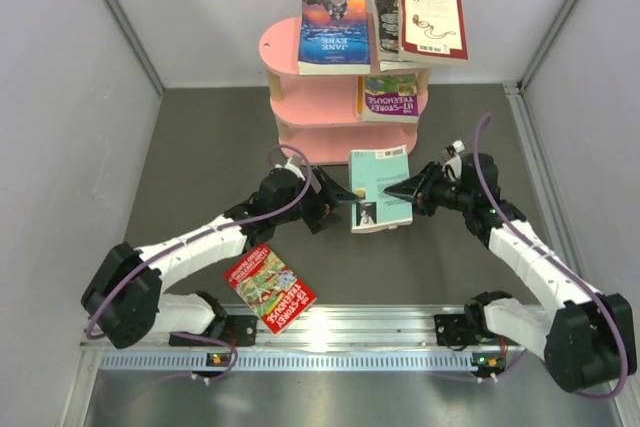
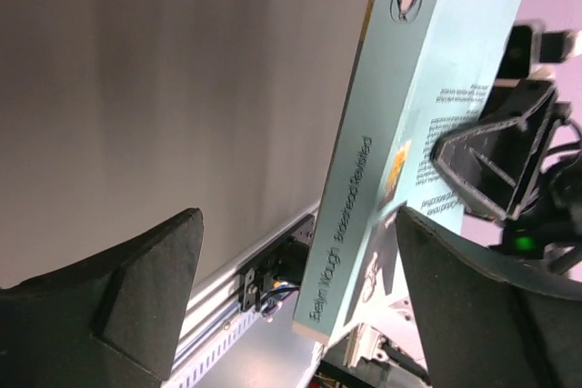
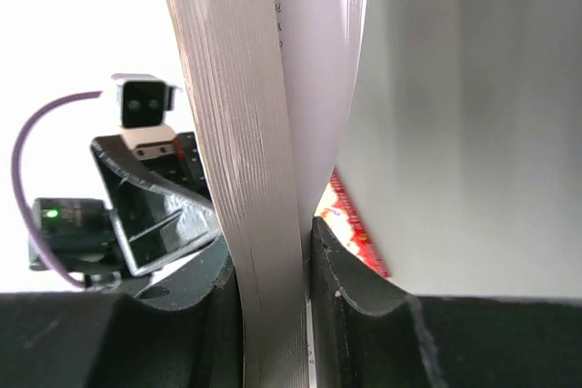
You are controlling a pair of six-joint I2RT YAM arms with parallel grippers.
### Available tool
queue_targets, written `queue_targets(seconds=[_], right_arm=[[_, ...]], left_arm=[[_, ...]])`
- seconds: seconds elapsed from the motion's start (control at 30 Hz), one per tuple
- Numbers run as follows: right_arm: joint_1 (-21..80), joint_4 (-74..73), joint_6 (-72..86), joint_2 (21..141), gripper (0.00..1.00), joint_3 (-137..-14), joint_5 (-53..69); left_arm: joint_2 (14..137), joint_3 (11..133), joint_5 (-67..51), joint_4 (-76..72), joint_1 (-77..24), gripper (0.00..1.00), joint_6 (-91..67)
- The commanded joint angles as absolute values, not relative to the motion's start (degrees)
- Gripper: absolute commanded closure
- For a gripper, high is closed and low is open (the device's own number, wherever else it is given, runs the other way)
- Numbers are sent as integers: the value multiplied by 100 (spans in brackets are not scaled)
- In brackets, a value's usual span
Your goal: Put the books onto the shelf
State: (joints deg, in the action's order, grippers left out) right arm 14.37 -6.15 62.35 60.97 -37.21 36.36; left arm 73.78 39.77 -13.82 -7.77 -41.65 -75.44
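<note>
A light teal book [image 1: 380,190] hangs in front of the pink shelf [image 1: 300,112]. My right gripper [image 1: 397,189] is shut on its page edge [image 3: 245,179], both fingers pressed against it. From the left, my left gripper [image 1: 343,197] stands open, and the book's spine [image 2: 350,215] sits between its wide jaws, close to the right finger [image 2: 455,297]. A blue Jane Eyre [image 1: 334,35], a dark book [image 1: 386,17] and a maroon-and-cream book [image 1: 432,22] lie on the top board. One Treehouse book [image 1: 390,97] lies on the middle tier, and a red one [image 1: 270,287] on the table.
Grey walls close in the dark table on three sides. A metal rail [image 1: 360,332] with the arm bases runs along the near edge. The red Treehouse book lies just under the left arm's forearm [image 1: 190,247].
</note>
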Motion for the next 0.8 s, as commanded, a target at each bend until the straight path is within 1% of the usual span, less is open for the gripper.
queue_targets(seconds=[0.0, 0.03, 0.13, 0.17, 0.23, 0.27, 0.33, 0.43, 0.47, 0.53, 0.57, 0.6, 0.63, 0.67, 0.7, 0.77], right_arm=[[1538, 753, 7389, 5599, 100, -3262, 3911], [1529, 1313, 7861, 5529, 100, -3122, 3885], [1564, 1949, 8489, 5397, 100, -2751, 3850], [1573, 1969, 8534, 5362, 100, -2734, 3858], [1626, 1977, 8578, 5309, 100, -2751, 3850], [1643, 1978, 8604, 5239, 100, -2734, 3832], [1678, 2091, 8779, 5168, 100, -2664, 3788], [1714, 2687, 9175, 5080, 100, -2400, 3744], [1731, 2689, 9245, 5089, 100, -2391, 3744], [1767, 2716, 9229, 5115, 100, -2460, 3814], [1767, 2655, 9176, 5133, 100, -2591, 3849], [1767, 2350, 8993, 5133, 96, -2680, 3945], [1758, 2173, 8861, 5124, 85, -2776, 3998], [1758, 1953, 8729, 5107, 38, -2986, 4043], [1749, 1333, 8345, 5072, 21, -3119, 4113], [1740, 548, 7860, 4966, 1, -3530, 4148]], left_arm=[[7339, 4218, -1204, -941, -4245, 10, -7673], [7400, 4384, -1187, -880, -4332, 13, -7629], [7436, 4570, -1073, -800, -4517, 24, -7638], [7427, 4605, -1037, -809, -4561, 31, -7646], [7357, 4667, -923, -826, -4684, 35, -7655], [7330, 4676, -888, -861, -4719, 40, -7655], [7260, 4728, -861, -896, -4799, 46, -7647], [7199, 4781, -887, -975, -4869, 51, -7629], [7198, 4799, -896, -967, -4887, 51, -7612], [7172, 4921, -870, -836, -4922, 65, -7542], [7172, 5009, -835, -661, -4931, 75, -7489], [7128, 5123, -800, -459, -4931, 100, -7427], [7093, 5446, -721, 196, -4931, 100, -7253], [7058, 5632, -538, 489, -4939, 100, -7129], [7005, 5825, -475, 710, -4922, 100, -6971], [6865, 6554, -168, 1500, -4913, 100, -6383]])
